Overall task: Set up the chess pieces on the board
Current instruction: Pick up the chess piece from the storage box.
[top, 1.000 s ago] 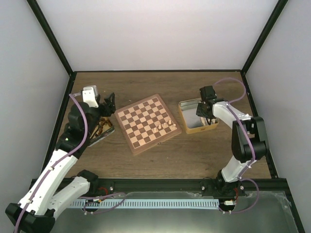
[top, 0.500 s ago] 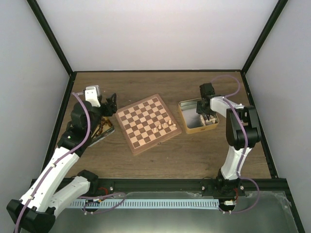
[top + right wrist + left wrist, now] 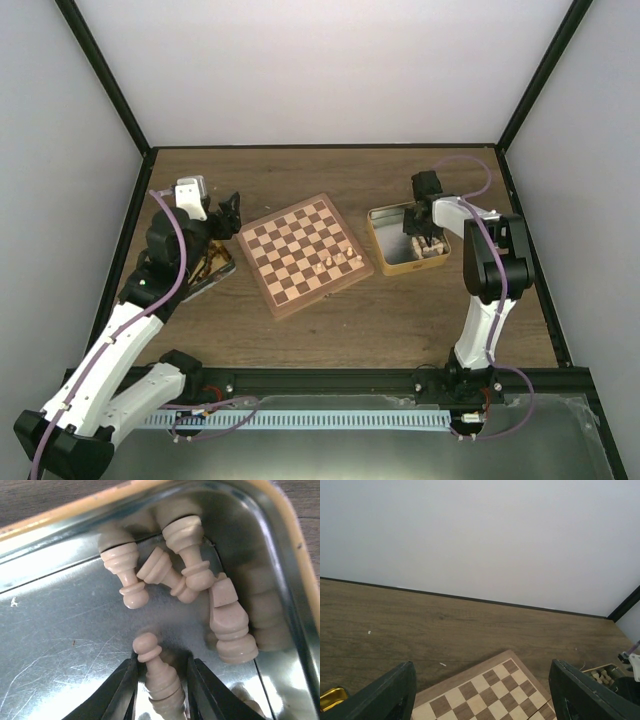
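Over the last second the right arm's elbow had swung inward toward the centre of the surface [image 3: 390,320], and the right hand [image 3: 428,240] had dipped further into the open metal tin [image 3: 383,262] to the right of the chessboard [image 3: 305,254]. The left arm had barely shifted.

From the right wrist, the right hand [image 3: 161,680] was low over the tin's scratched floor [image 3: 50,610]. Its two dark fingers [image 3: 205,690] stood close on either side of a pale pawn [image 3: 159,675] lying on its side, head pointing away. Whether the fingers actually pressed the pawn could not be told. Beyond it, a cluster of loose pale chessmen [image 3: 185,545] lay tumbled together in the tin's corner.

The left hand [image 3: 228,212] hung just off the chessboard's left corner, above a gold-coloured tin [image 3: 215,272]. From its wrist camera its fingers [image 3: 400,690] were spread wide apart with nothing between them, and the far corner of the chessboard [image 3: 495,690] showed below.

A few pale pieces [image 3: 340,262] stood on the chessboard near its right corner; the other squares were bare.
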Robot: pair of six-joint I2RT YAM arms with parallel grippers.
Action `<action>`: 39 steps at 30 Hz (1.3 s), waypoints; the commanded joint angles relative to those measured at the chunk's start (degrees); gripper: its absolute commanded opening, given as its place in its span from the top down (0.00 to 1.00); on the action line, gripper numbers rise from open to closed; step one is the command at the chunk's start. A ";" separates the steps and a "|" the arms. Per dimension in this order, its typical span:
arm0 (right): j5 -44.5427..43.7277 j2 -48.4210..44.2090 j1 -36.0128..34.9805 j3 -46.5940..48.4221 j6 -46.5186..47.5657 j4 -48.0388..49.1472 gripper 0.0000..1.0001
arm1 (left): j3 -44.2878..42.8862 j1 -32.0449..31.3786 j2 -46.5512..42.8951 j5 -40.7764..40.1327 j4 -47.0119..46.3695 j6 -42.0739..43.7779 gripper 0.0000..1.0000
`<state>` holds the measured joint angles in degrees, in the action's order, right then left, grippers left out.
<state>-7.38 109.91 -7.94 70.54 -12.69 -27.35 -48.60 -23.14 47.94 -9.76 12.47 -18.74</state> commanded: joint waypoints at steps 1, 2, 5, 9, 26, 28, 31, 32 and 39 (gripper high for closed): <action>0.91 0.92 0.56 2.06 0.05 -0.21 0.69 | 0.75 0.29 -0.05 0.95 -1.70 0.02 0.26; 0.83 1.30 0.61 2.36 0.20 -0.03 0.68 | 0.70 0.28 -0.04 0.99 -1.73 0.00 0.26; 0.74 3.07 0.92 4.53 0.12 -1.20 0.71 | 0.64 0.28 -0.05 1.06 -1.74 -0.01 0.26; 1.28 3.39 0.92 5.32 0.28 -3.14 0.77 | 0.70 0.28 -0.24 0.94 -1.66 0.07 0.26; 3.23 1.14 1.18 2.46 -1.56 -3.84 0.88 | 0.70 0.28 -0.15 1.72 -1.55 -0.30 0.26; 3.58 -0.51 1.18 1.44 -2.06 -1.85 0.88 | 0.81 0.33 0.00 2.68 -1.71 -0.76 0.26; 5.16 -4.64 1.20 -0.70 -3.48 2.63 0.88 | 1.00 0.28 0.49 5.51 -2.36 -1.92 0.26; 5.99 -6.13 1.18 -1.64 -4.18 4.16 0.87 | 1.15 0.28 0.66 6.79 -2.77 -2.43 0.25; 12.26 -17.66 1.18 -7.35 -13.78 11.03 0.86 | 2.63 0.21 2.46 16.91 -6.71 -7.44 0.25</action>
<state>0.19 98.56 -7.29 64.14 -18.76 -22.04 -46.87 -23.11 49.78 0.16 9.45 -22.37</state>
